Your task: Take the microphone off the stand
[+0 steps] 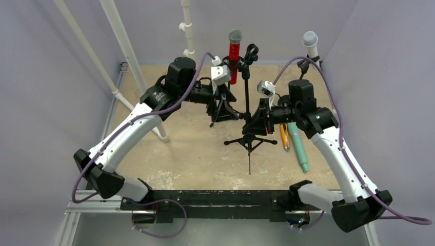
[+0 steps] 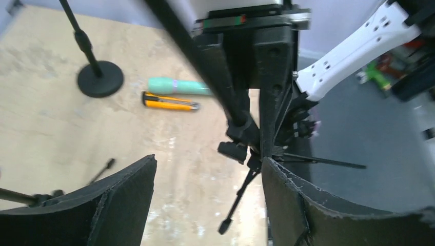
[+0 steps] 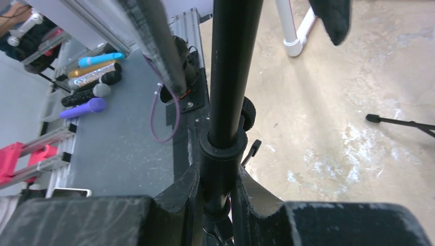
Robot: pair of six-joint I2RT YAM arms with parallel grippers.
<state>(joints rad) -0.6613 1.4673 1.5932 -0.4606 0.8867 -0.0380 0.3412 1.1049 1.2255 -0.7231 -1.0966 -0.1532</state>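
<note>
A black tripod stand (image 1: 249, 139) rises mid-table to a black clip (image 1: 251, 51), and I see nothing in that clip. My right gripper (image 1: 255, 122) is shut on the stand's pole (image 3: 220, 154), just under its collar. My left gripper (image 1: 224, 110) is open and empty, and in the left wrist view (image 2: 209, 159) the pole (image 2: 205, 66) passes beside its right finger. A red microphone (image 1: 234, 56) with a grey head stands upright just left of the clip; its holder is hidden. A teal microphone (image 1: 298, 146) lies flat on the table to the right.
An orange utility knife (image 1: 283, 136) lies beside the teal microphone. A white microphone (image 1: 310, 43) sits on a round-base stand (image 2: 100, 79) at the back right. White pipes (image 1: 128, 56) slant over the left side. Several microphones (image 3: 92, 87) lie off the table.
</note>
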